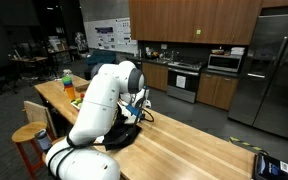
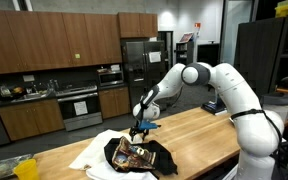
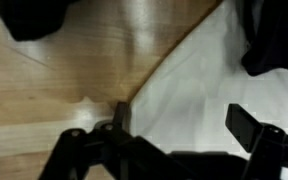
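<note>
- The jaws are hanging spread wide, pinching nothing, over the white cloth (image 3: pixel 209 85) edge on the table (image 3: pixel 44 90).
- A dark bundle (image 2: pixel 164 156) is lying nearby, contents unclear.

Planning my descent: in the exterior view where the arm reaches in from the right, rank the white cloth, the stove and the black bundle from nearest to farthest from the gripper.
1. White cloth, its edge just below the open gripper.
2. Black bundle, on the counter beside the gripper.
3. Stove, against the back wall.
</note>
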`<control>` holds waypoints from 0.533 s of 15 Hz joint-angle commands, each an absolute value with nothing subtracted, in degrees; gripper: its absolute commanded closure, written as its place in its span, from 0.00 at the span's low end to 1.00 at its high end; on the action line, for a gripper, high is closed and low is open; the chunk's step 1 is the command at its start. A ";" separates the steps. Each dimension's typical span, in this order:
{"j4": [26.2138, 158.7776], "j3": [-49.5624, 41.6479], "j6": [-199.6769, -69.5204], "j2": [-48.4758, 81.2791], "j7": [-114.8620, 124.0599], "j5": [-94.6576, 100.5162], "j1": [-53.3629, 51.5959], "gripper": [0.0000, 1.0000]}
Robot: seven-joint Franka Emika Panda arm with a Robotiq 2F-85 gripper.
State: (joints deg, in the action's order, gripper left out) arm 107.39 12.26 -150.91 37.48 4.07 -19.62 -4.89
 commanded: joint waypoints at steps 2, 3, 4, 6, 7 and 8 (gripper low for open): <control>110.65 13.23 -153.68 36.77 2.58 -20.59 -3.81 0.00; 110.92 12.25 -154.29 36.57 3.14 -19.37 -4.56 0.00; 111.02 11.32 -154.33 36.33 3.42 -18.01 -5.20 0.00; 110.48 11.78 -154.46 36.49 2.88 -17.66 -4.94 0.00; 110.45 11.10 -154.62 36.49 3.14 -16.65 -5.52 0.00; 109.88 10.80 -154.48 36.82 3.28 -15.77 -5.90 0.00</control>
State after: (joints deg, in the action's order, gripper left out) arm 109.19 12.60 -153.38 37.41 3.62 -18.20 -5.04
